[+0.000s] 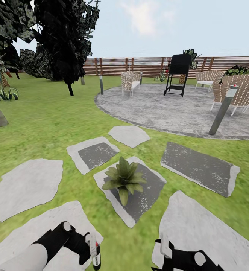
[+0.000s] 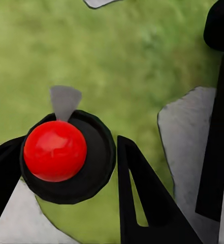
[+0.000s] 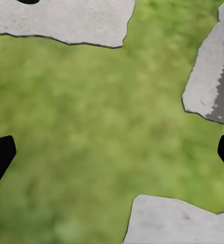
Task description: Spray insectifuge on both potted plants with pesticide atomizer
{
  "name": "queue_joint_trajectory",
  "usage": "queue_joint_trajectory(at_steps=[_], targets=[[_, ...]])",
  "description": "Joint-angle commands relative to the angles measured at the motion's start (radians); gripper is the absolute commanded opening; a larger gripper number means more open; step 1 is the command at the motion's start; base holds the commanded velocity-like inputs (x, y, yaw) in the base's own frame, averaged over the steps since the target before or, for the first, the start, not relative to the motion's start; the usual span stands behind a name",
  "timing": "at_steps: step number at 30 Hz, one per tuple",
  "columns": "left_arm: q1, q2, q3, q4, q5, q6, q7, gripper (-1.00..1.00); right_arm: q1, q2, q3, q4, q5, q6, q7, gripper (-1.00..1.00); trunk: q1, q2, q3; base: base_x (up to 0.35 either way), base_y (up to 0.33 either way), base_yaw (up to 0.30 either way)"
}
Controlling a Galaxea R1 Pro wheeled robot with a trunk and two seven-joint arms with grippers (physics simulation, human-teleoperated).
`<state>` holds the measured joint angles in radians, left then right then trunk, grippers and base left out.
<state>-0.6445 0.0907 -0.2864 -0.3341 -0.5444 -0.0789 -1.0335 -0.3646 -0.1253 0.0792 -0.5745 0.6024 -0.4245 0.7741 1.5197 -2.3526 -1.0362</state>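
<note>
At the near left, the left pincer (image 1: 90, 248) is closed around the spray bottle (image 1: 96, 256), a slim dark bottle hanging upright over the edge of a pale stepping stone (image 1: 26, 184). In the left wrist view the bottle (image 2: 67, 155) appears end-on as a round black body with a red cap (image 2: 55, 150), one black finger (image 2: 142, 198) pressed to its side and another at the opposite side, so the grip spans the barrel just below the cap. I judge the bottle light and rigid, with a smooth, possibly slippery round wall; a hold on the body rather than the cap seems best, since it leaves the spray end free.

Ahead in the middle, one potted plant (image 1: 123, 180), a low rosette of pointed green leaves, stands on a dark-centred stone (image 1: 147, 192) in the lawn (image 1: 45, 120). Its leaves look soft and easily bent, so spray from above, without contact, seems wise.

At the near right, the right pincer (image 1: 166, 250) hovers over grass with its jaws spread wide and empty; the right wrist view shows only its dark fingertips (image 3: 0, 155) at the edges.
</note>
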Motion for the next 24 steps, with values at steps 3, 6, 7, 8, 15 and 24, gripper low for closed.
queue_joint_trajectory(at_steps=[3, 6, 7, 8, 15, 24], targets=[[0.000, -0.008, 0.000, -0.002, -0.019, -0.004, -0.005, -1.00, -0.002, 0.014, 0.003, -0.006, 0.006, -0.005, -0.001, 1.00, 0.000, 0.000, -0.001, 0.000, 0.000, 0.000], [0.000, -0.012, 0.001, -0.002, -0.048, -0.003, -0.006, -1.00, -0.003, 0.034, 0.005, -0.007, 0.006, -0.005, 0.014, 1.00, 0.000, 0.000, -0.001, 0.000, 0.000, 0.000], [-0.001, -0.013, 0.001, -0.002, -0.056, -0.002, -0.006, -1.00, -0.003, 0.040, 0.005, -0.009, 0.006, -0.005, 0.028, 1.00, 0.000, 0.000, -0.001, 0.000, 0.000, 0.000], [-0.001, -0.014, 0.002, -0.002, -0.062, -0.002, -0.006, -1.00, -0.003, 0.045, 0.005, -0.013, 0.006, -0.005, 0.047, 1.00, 0.000, 0.000, -0.001, 0.000, 0.000, 0.000], [-0.001, -0.023, 0.001, -0.002, -0.074, -0.002, -0.007, -1.00, -0.008, 0.057, 0.004, -0.039, 0.007, -0.005, 0.117, 1.00, 0.000, 0.000, -0.001, 0.000, 0.000, 0.000], [-0.001, -0.068, 0.001, -0.002, -0.142, -0.001, -0.007, -1.00, -0.010, 0.059, 0.005, -0.041, 0.006, -0.005, 0.122, -1.00, 0.000, 0.000, -0.001, 0.000, 0.000, 0.000]])
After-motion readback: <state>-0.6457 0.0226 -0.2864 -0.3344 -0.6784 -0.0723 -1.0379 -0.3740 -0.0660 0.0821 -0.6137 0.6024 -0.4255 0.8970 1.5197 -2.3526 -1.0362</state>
